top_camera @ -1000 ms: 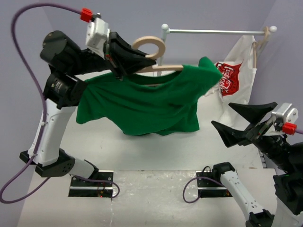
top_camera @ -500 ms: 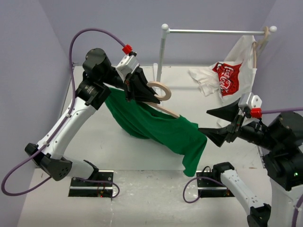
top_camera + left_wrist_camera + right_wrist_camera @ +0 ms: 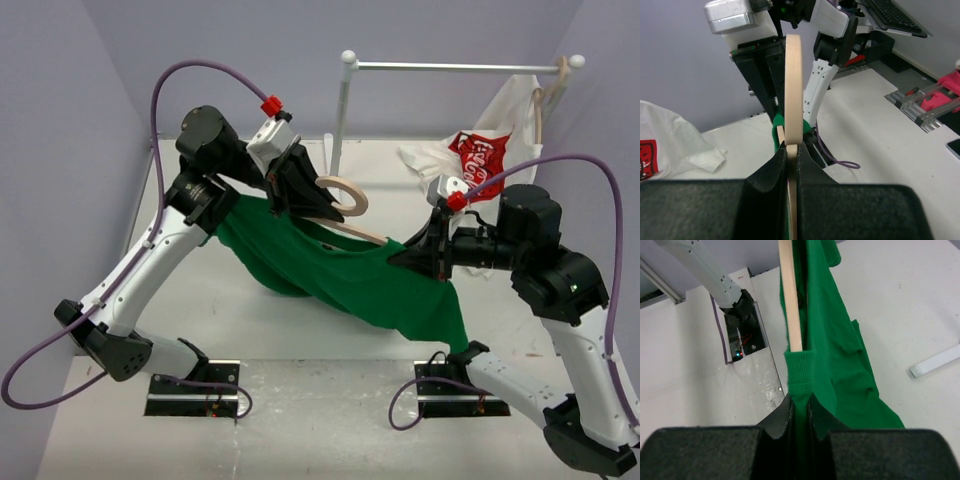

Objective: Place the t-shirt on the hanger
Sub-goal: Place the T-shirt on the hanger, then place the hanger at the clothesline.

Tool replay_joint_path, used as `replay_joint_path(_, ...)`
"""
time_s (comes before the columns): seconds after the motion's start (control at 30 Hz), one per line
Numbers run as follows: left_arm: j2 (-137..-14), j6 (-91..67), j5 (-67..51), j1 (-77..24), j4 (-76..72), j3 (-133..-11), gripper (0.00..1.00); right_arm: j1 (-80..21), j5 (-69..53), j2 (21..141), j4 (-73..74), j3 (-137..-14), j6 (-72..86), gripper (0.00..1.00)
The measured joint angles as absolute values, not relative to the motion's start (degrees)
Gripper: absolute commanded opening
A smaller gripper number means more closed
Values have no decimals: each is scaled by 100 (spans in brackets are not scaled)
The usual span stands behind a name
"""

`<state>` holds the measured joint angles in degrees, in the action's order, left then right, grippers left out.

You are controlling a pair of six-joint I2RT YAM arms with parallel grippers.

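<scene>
My left gripper [image 3: 303, 196] is shut on the pale wooden hanger [image 3: 352, 230] at the foot of its ring hook [image 3: 347, 196] and holds it above the table, its right arm tilted down. In the left wrist view the hook [image 3: 793, 85] rises edge-on from between the closed fingers [image 3: 792, 146]. The green t-shirt [image 3: 375, 285] hangs from the hanger and sags toward the table. My right gripper [image 3: 408, 256] is shut on the t-shirt at the right end of the hanger. In the right wrist view its jaws [image 3: 800, 404] pinch the ribbed collar [image 3: 800, 371], out of which the hanger's arm [image 3: 789, 300] pokes.
A white rail [image 3: 450, 67] on a post crosses the back. A white shirt with a red logo [image 3: 490, 160] hangs from another hanger [image 3: 545, 100] at its right end. Both arm bases sit on plates [image 3: 195, 390] at the near edge. A white strip [image 3: 935, 362] lies on the table.
My right gripper has swung left to the hanger's right end and shut on the t-shirt's collar. The left arm holding the hanger came down from high up, and is still moving.
</scene>
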<state>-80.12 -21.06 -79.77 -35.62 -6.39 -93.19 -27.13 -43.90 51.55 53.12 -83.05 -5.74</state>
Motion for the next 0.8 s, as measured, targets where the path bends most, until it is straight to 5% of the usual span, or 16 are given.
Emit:
replay_joint_path(0.07,-8080,-2180,-7879,-3529,-648,-9320,6,-2748,-4292,5159,5288,-8242,-615,0)
replay_joint_path(0.1,-8118,-2211,-7846,-3514,-648,-9321,55,-2764,-4231,5140,5264,-8198,-630,0)
replay_joint_path(0.17,-8202,-2314,-7689,-3511,-642,-9370,96,-2774,-3921,4986,5189,-8084,-588,0)
replay_joint_path(0.33,-8274,-2532,-6543,-3400,-356,-9659,100,-2769,-2778,4555,5202,-7831,-259,0)
replay_joint_path(0.43,-8068,-2501,-4720,-3279,178,-9718,100,-2764,-2066,4220,5248,-7697,74,0)
replay_joint_path(0.6,-7005,-2428,-1238,-3224,1103,-9145,100,-2764,-650,3388,5726,-7623,604,0)
replay_joint_path(0.8,-5387,-2085,466,-3195,1443,-8180,100,-2764,1327,3389,6614,-8900,808,0)
